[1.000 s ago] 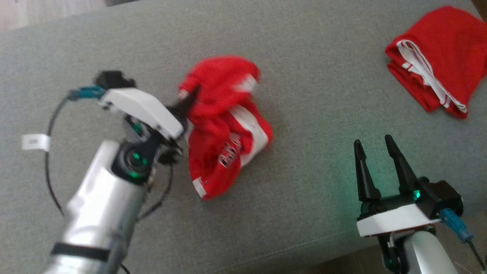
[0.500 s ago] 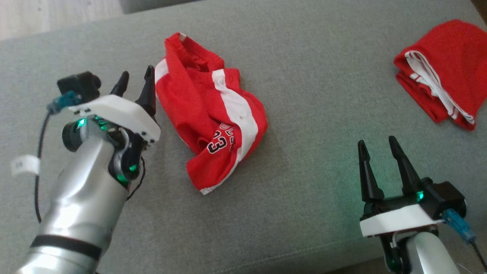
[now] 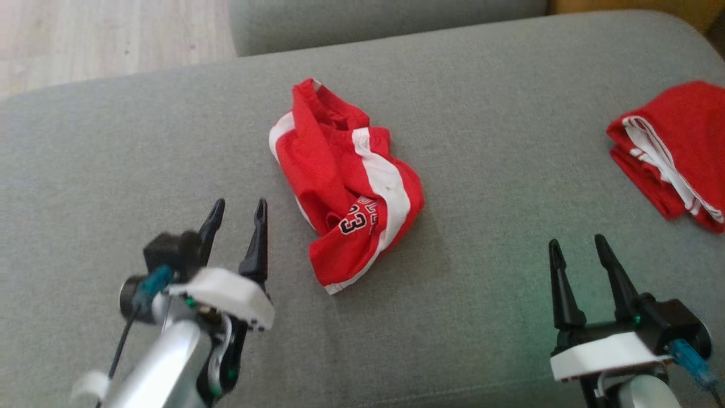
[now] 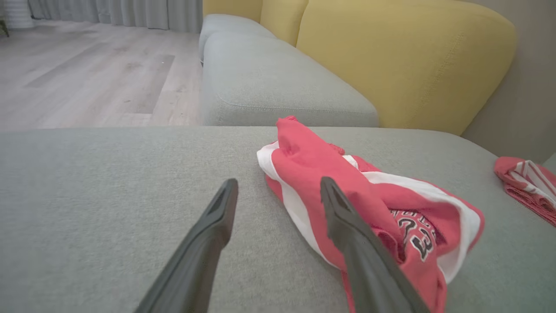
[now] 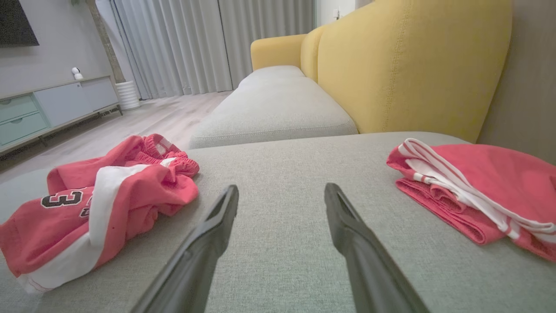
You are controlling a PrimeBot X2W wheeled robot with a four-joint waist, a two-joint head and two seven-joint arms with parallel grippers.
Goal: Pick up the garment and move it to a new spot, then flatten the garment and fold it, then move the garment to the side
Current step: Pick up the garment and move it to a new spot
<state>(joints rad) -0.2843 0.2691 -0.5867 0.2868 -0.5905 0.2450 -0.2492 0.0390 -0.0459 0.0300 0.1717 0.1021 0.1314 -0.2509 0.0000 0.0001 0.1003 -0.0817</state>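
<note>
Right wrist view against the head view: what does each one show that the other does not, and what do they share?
Right wrist view adds the room behind: the yellow backrest, grey curtains and a low cabinet. Head view adds the left gripper, open, beside the crumpled red garment and apart from it. Both share that garment, the folded red garment to the right, the grey cushion and the open right gripper.

red shorts (image 3: 346,184) with white side stripes and a "23" print — lying crumpled in a loose heap mid-cushion; not flattened, not folded
</note>
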